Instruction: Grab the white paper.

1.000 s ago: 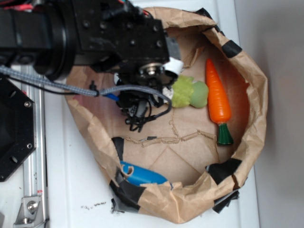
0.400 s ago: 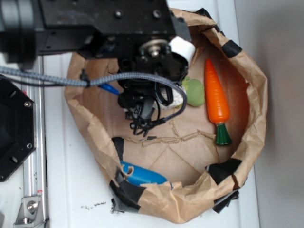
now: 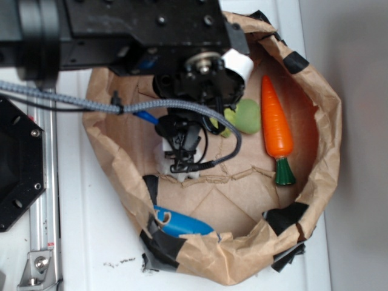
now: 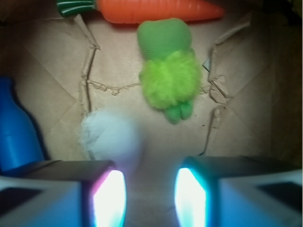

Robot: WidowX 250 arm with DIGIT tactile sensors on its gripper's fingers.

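Evidently the white paper (image 4: 111,137) lies on the floor of the brown paper bag (image 3: 327,121), just ahead of the left finger of the pincer (image 4: 149,194), whose jaws stand apart and empty. Light and crushable, it probably suits a gentle squeeze across its middle.

A white tabletop (image 3: 91,242) meets a plain grey wall (image 3: 357,121) at right.

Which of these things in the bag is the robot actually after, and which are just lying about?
Part of the job:
- white paper, a crumpled ball
- gripper, open, just short of it

Just lying about:
- carrot
- fuzzy green toy
- blue bottle
- brown paper bag holding them all
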